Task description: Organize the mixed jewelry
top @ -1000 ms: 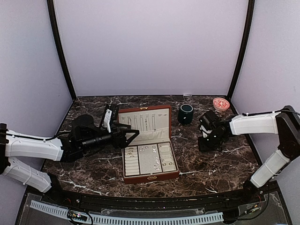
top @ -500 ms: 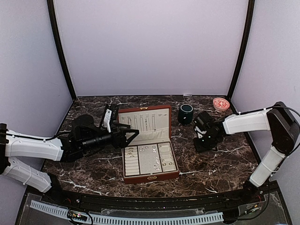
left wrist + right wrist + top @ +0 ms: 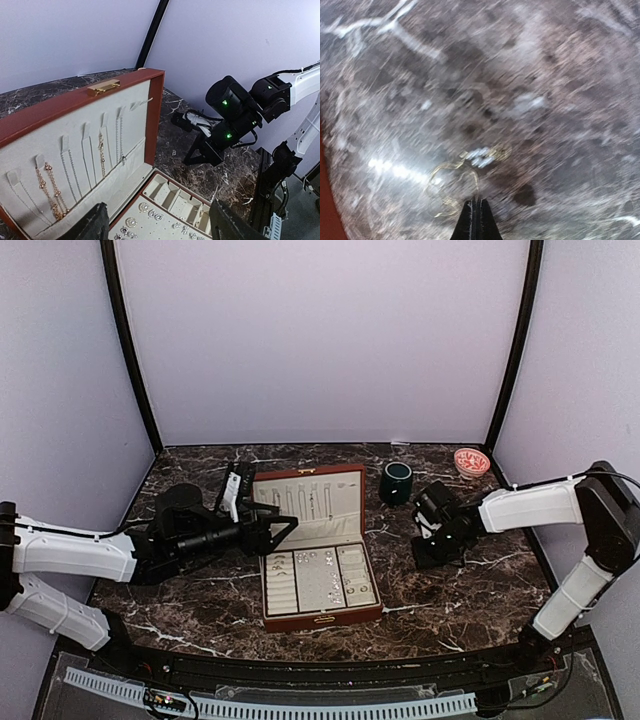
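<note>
The reddish-brown box (image 3: 270, 608) lies open at the table's middle, with its cream-lined lid up. Thin chains (image 3: 101, 148) hang in the lid and small silvery earrings (image 3: 131, 222) sit in the tray. My left gripper (image 3: 278, 530) is open and empty, held over the box's left side; its two dark fingers (image 3: 94, 226) frame the tray in the left wrist view. My right gripper (image 3: 430, 548) points down at the table right of the box. Its tips (image 3: 479, 204) are shut on a thin gold chain with silvery beads (image 3: 480, 156) that lies on the marble.
A dark green mug (image 3: 396, 481) stands behind the right gripper. A small pink patterned bowl (image 3: 471, 461) sits at the back right corner. Purple walls close in the dark marble table (image 3: 200, 600) on three sides.
My right gripper has shifted a little to the left, toward the box, staying low at the table. The left arm has not moved.
</note>
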Controlling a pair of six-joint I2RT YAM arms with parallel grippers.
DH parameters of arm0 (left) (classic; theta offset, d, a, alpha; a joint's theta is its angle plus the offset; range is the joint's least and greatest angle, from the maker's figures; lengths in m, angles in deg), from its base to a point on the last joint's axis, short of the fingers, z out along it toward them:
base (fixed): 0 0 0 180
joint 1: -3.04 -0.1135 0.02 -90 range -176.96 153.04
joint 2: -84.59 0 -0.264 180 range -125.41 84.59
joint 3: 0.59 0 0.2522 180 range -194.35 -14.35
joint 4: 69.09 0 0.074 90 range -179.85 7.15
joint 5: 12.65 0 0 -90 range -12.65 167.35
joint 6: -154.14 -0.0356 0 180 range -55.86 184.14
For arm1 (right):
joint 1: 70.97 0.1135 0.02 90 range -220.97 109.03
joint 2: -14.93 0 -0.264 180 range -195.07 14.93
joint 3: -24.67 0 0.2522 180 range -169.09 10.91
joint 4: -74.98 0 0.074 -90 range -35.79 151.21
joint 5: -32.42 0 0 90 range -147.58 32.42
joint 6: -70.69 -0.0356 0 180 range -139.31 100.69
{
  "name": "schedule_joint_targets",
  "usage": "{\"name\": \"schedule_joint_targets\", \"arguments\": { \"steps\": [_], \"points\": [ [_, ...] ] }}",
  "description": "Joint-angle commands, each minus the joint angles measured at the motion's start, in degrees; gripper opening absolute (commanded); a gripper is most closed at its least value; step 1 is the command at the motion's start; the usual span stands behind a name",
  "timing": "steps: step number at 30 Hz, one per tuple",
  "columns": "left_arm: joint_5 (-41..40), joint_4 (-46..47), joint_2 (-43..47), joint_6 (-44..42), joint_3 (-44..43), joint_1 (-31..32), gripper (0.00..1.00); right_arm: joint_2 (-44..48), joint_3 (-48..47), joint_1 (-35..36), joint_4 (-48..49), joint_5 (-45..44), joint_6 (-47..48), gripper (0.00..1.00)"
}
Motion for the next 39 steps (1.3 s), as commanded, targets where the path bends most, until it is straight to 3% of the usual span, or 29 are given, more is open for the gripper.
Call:
{"name": "schedule_joint_targets", "arguments": {
  "steps": [1,12,22,29,39],
  "points": [
    [1.04,-0.59,-1.07,-2.25,-2.66,0.06,0.72,4.12,1.7,1.22,-5.31,11.51,0.29,0.0],
    [4.86,3.17,-6.61,-4.2,-4.73,0.72,0.71,13.6,2.0,0.67,-6.63,28.44,1.65,0.0],
    [5.24,6.82,-15.7,-7.61,-10.36,5.98,0.7,18.93,0.15,0.02,-2.69,40.3,-0.89,0.0],
    [6.57,9.19,-25.21,-7.61,-17.11,9.75,0.64,21.92,-1.52,-0.03,0.68,45.8,-2.66,0.0],
    [8.51,10.56,-33.09,-6.97,-23.51,10.99,0.53,22.7,-1.75,0.01,1.39,47.17,-3.07,0.0]
  ]
}}
